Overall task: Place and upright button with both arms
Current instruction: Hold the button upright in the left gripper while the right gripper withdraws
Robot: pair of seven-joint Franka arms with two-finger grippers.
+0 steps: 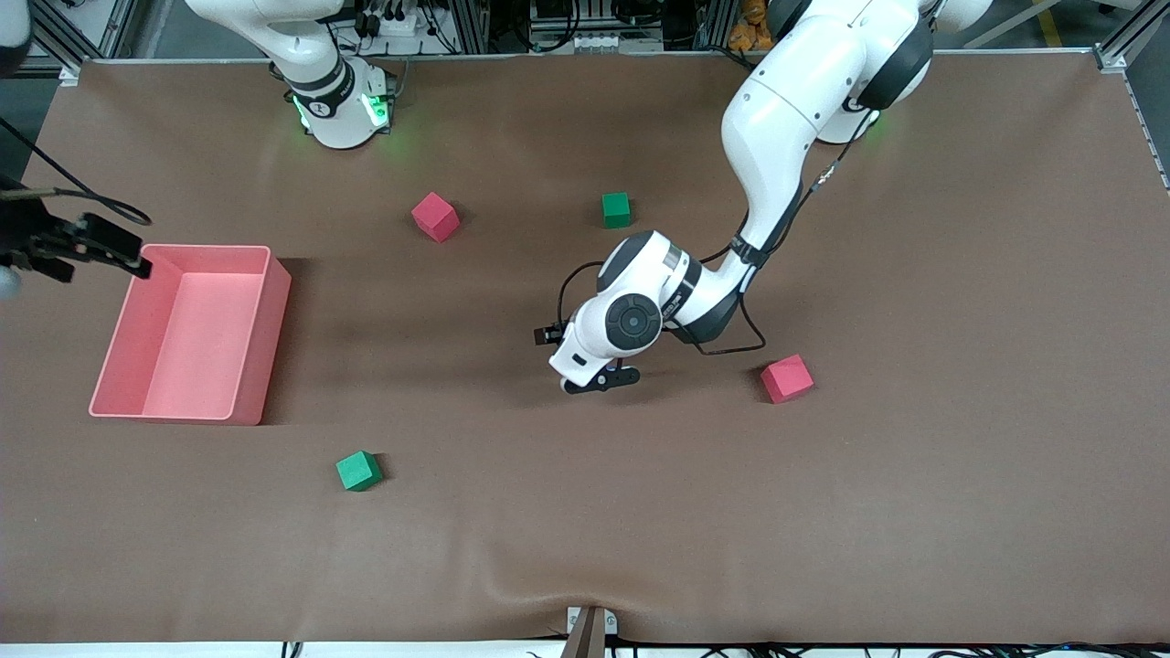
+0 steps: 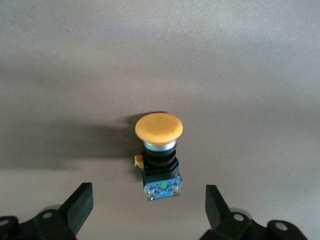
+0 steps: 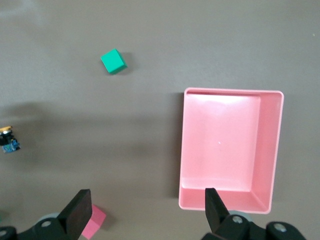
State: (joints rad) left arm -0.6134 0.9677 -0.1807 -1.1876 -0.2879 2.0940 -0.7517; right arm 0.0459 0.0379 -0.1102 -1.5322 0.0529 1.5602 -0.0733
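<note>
The left tool [image 2: 148,207] hangs low over the middle of the worktop [image 1: 585,512], fingers spread wide and holding nothing; in the left wrist view the button [image 2: 158,154] sits at centre frame, just ahead of the gap between the fingertips, apart from both. It seems to lie tipped over, orange cap toward the top of that frame and bluish base toward the tool, though the angle leaves this unsure. In the front view the wrist hides it.

The risk, as I judge it: the fingers close on the rounded cap rather than the black body, and the button squirts out or rolls; or a finger coming down off-centre nudges it away.

The right tool [image 1: 110,249], also wide and empty, is moving at the left edge of the front view over the pink bin's [image 1: 260,343] corner.
</note>
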